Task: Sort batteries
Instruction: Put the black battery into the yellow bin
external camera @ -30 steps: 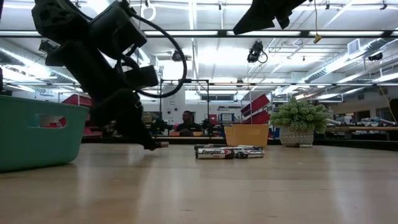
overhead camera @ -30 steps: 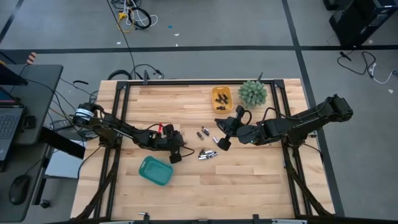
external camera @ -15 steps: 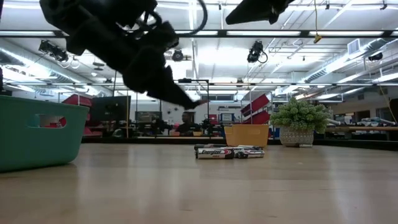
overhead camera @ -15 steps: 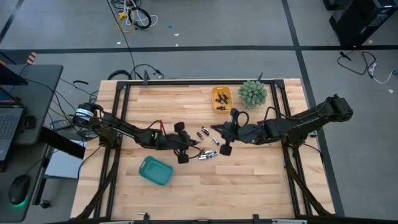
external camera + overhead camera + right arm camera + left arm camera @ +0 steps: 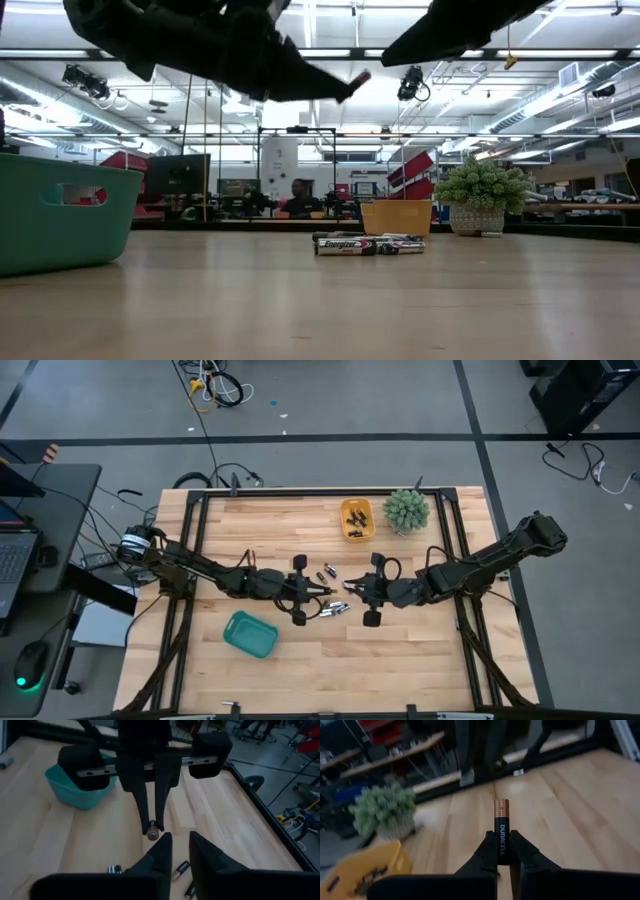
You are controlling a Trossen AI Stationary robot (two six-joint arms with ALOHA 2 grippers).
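While clamping a Duracell battery (image 5: 501, 831) for handover, left gripper (image 5: 501, 851) raised mid-table, copper tip presented toward right gripper (image 5: 177, 846), fingers parted narrowly to receive.

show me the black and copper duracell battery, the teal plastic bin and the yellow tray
black and copper Duracell battery (image 5: 501, 834): left wrist view, on its black printed body, held in the left gripper.
teal plastic bin (image 5: 249, 635): high view, on its inside floor.
yellow tray (image 5: 356, 520): high view, on its inside, among batteries.
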